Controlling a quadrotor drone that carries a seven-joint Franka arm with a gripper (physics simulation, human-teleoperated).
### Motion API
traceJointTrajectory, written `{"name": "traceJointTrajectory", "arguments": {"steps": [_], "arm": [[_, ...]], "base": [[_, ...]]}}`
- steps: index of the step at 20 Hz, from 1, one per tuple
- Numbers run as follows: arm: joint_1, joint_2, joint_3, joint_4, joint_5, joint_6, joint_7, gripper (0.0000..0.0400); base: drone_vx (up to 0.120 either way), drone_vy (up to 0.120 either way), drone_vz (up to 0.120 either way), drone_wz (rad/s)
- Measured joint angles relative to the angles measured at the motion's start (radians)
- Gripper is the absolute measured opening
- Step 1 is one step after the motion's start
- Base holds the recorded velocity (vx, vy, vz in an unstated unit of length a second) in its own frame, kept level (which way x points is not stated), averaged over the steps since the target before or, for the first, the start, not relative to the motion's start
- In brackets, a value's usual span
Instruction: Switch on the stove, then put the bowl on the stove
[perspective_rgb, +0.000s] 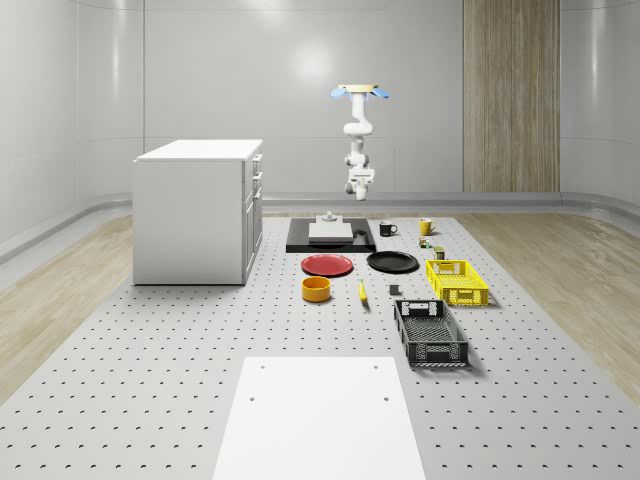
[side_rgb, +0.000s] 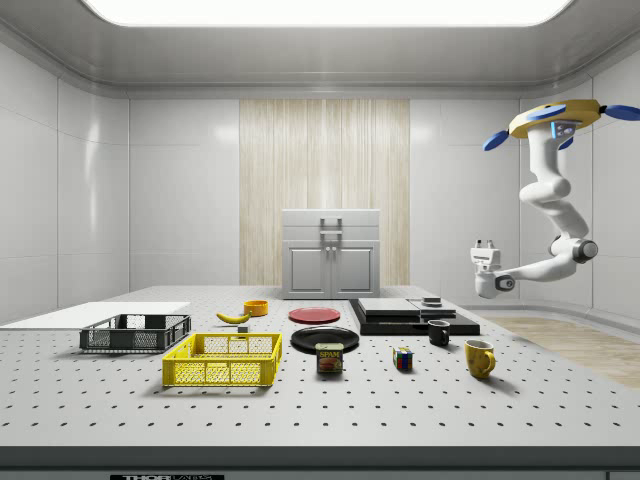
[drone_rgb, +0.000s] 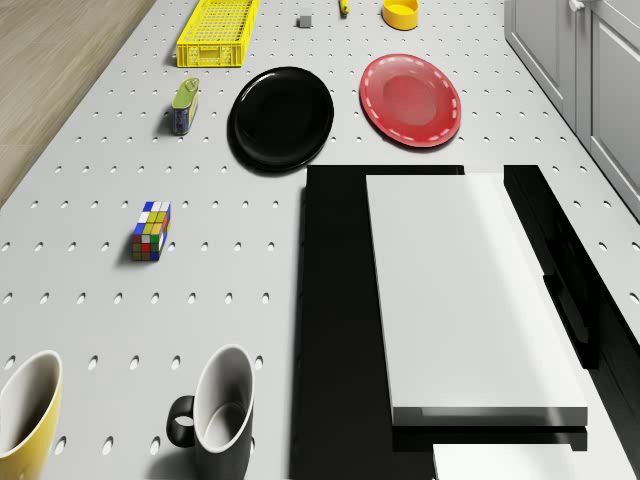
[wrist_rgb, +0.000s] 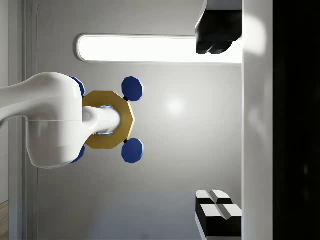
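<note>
The drone (perspective_rgb: 361, 92) hovers in the air beyond the far edge of the stove (perspective_rgb: 331, 236), at the far end of the perforated tabletop (perspective_rgb: 150, 340). In the side view it hangs high at that view's right, past the stove (side_rgb: 412, 316), with the white arm (side_rgb: 553, 200) folding down and back toward the scene.

The hand (side_rgb: 486, 246) sits in mid-air above and just beyond the stove's far side, pointing upward, well apart from every object. In the wrist view its two fingers (wrist_rgb: 215, 35) lie far apart at opposite edges of the frame, so the hand is spread wide with nothing between the fingers and nothing touched. That view looks up at the ceiling light and the drone's gold body (wrist_rgb: 108, 120).

The stove is a black slab carrying a white plate (drone_rgb: 470, 290); a small knob block (perspective_rgb: 327, 216) stands at its far side.

The bowl (perspective_rgb: 316, 289), orange-yellow, rests on the tabletop nearer than the stove, just near of the red plate (perspective_rgb: 328, 265), and apart from the stove. A black plate (perspective_rgb: 392, 262) lies to the right of the red one in the whole-scene view. A black mug (drone_rgb: 220, 410) and a yellow mug (drone_rgb: 25, 410) stand beside the stove's right edge, with a colour cube (drone_rgb: 151, 231) and a tin (drone_rgb: 184, 107) nearby. A yellow crate (perspective_rgb: 457, 282) and a black crate (perspective_rgb: 431, 333) lie nearer on the right, a banana (perspective_rgb: 362, 292) between the bowl and the crates. A white cabinet (perspective_rgb: 198, 210) stands at the left.
</note>
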Motion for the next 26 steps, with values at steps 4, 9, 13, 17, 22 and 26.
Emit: {"name": "traceJointTrajectory", "arguments": {"steps": [4, 9, 13, 17, 22, 26], "arm": [[-0.001, -0.002, 0.001, -0.002, -0.001, 0.003, 0.000, 0.0400], [-0.001, -0.005, 0.003, -0.004, -0.004, 0.007, 0.000, 0.0400], [-0.003, -0.007, 0.007, -0.006, -0.009, 0.010, 0.001, 0.0400], [-0.005, -0.009, 0.014, -0.009, -0.018, 0.013, 0.002, 0.0400], [-0.011, -0.012, 0.033, -0.012, -0.044, 0.017, 0.005, 0.0400], [-0.020, -0.014, 0.064, -0.016, -0.089, 0.020, 0.011, 0.0400]], "base": [[0.000, -0.120, 0.000, 0.000], [0.000, -0.120, 0.000, 0.000], [0.000, -0.120, 0.000, 0.000], [0.000, -0.120, 0.000, 0.000], [0.000, -0.120, 0.000, 0.000], [0.000, -0.120, 0.000, 0.000]]}}
